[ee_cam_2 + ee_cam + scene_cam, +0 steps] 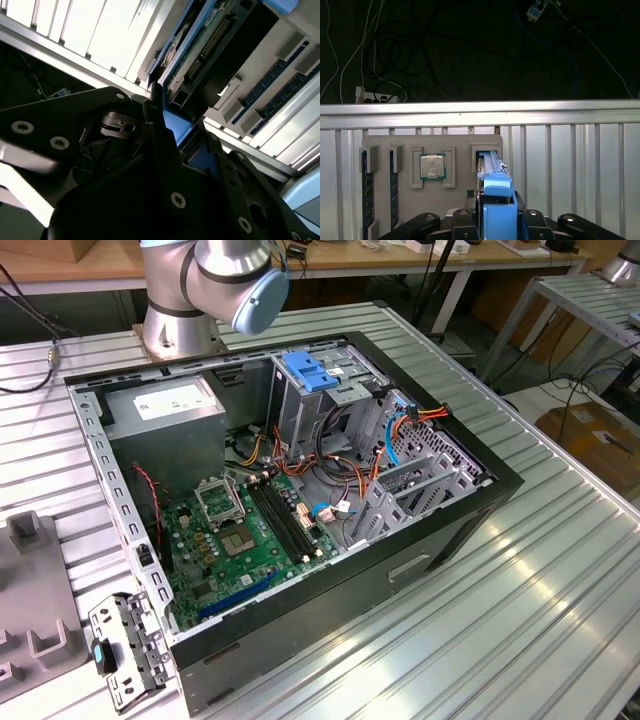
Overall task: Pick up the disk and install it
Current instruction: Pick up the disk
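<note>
Evidently we are at the pick-up: the gripper (499,212) has its fingers closed on the disk (492,170), clasping the blue frame from both sides. The disk stands on edge in a slot of the grey tray (455,200). Freeing it calls, we judge, for a straight pull along the slot so the frame does not bind. Other tray pockets hold a CPU (432,166) and memory sticks (394,185). The open case (440,540) holds the board (250,530) and a cage (310,405).
</note>
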